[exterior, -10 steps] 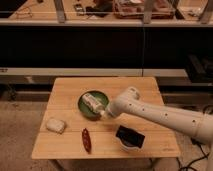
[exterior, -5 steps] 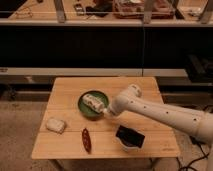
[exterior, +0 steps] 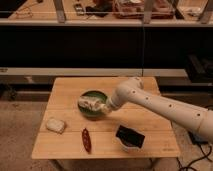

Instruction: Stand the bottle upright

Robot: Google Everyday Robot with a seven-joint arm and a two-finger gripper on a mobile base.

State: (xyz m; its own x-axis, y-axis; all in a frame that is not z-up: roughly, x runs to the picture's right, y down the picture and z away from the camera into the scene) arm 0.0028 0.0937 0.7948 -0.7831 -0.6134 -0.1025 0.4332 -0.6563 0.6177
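Observation:
A pale bottle [exterior: 89,103] is held on its side over a green bowl [exterior: 93,95] at the middle of the wooden table [exterior: 70,87]. My gripper [exterior: 103,107] is at the bottle's right end, at the bowl's right rim, at the tip of the white arm [exterior: 160,107] that reaches in from the right. The gripper holds the bottle's end.
A white crumpled packet [exterior: 55,125] lies at the table's left. A red-brown object [exterior: 86,140] lies near the front edge. A black bag sits on a white bowl [exterior: 129,138] at the front right. Dark shelving stands behind the table.
The arm has shifted slightly; the gripper stays at the bottle's right end. The bottle is being lifted from the bowl.

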